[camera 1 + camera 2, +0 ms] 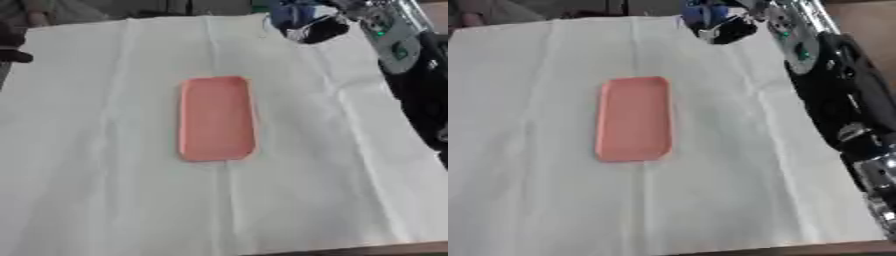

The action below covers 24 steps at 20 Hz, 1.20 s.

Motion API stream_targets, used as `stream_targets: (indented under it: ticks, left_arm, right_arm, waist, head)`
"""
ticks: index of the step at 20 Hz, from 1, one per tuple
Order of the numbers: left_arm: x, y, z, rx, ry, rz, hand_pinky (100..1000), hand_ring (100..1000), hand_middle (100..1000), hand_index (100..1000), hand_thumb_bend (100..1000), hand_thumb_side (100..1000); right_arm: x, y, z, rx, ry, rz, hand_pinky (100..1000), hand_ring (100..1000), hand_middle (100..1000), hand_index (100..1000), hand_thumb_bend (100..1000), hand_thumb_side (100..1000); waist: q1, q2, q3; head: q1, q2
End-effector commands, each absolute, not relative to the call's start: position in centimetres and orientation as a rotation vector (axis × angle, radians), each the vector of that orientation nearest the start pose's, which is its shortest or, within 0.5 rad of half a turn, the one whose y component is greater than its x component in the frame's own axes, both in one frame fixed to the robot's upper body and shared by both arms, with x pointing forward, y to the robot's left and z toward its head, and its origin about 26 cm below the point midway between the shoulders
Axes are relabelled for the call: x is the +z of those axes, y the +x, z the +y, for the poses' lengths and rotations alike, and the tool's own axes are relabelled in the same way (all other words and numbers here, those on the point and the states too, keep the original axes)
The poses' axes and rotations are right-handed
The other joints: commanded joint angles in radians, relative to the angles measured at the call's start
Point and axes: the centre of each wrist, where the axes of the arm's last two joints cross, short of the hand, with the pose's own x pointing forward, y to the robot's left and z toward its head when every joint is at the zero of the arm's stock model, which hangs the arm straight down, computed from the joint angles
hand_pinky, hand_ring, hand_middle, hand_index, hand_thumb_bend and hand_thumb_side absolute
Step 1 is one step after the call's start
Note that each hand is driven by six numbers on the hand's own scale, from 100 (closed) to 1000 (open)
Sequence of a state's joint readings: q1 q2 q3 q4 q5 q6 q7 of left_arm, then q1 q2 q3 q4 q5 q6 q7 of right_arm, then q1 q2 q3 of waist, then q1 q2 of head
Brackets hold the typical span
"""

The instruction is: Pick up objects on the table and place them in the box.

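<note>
A shallow pink box (217,119) lies lengthwise in the middle of the white cloth (105,175), and nothing shows inside it. My right arm (833,95) runs along the cloth's right side to the far edge. There my right hand (317,29) has its dark fingers curled round a blue object (702,12) with some white on it. That hand is well beyond the box and to its right. A dark shape (12,47) at the left edge looks like my left hand, and its fingers cannot be made out.
The cloth covers nearly the whole table, with creases running front to back. The brown table edge (385,248) shows along the bottom right. Someone's clothing (39,10) shows beyond the far left corner.
</note>
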<state>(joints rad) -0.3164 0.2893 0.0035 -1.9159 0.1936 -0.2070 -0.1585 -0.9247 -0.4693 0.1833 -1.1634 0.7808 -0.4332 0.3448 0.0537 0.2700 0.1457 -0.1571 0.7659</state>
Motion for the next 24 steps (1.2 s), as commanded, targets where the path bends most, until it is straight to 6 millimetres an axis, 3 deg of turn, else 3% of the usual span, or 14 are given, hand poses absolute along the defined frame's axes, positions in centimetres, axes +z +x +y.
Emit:
stream_targets:
  ticks: [1, 15, 20, 24]
  left_arm:
    - [19.2, 31.3, 25.9, -0.435, -0.173, -2.411, 660, 710, 672, 768, 194, 892]
    - [19.3, 31.3, 25.7, -0.438, -0.187, -2.415, 660, 712, 673, 768, 194, 890]
    - [19.3, 31.3, 25.6, -0.438, -0.188, -2.416, 660, 712, 673, 768, 193, 892]
    - [19.3, 31.3, 25.6, -0.437, -0.187, -2.416, 660, 712, 673, 768, 195, 891]
  right_arm:
    - [25.4, 45.6, -23.5, 1.727, -0.797, -1.888, 753, 704, 745, 508, 216, 331]
    - [23.3, 45.9, -18.0, 1.826, -0.594, -1.916, 740, 690, 746, 503, 203, 338]
    - [22.1, 45.9, -17.3, 1.861, -0.553, -1.888, 740, 691, 746, 504, 224, 321]
    - [20.7, 46.1, -17.1, 1.885, -0.529, -1.838, 742, 694, 746, 505, 191, 349]
  waist:
    - [0.002, -0.022, 0.004]
    - [0.003, -0.021, 0.012]
    - [0.002, -0.020, 0.014]
    - [0.001, -0.019, 0.014]
  head:
    - [-0.006, 0.004]
    - [-0.013, 0.004]
    - [-0.012, 0.004]
    - [-0.010, 0.004]
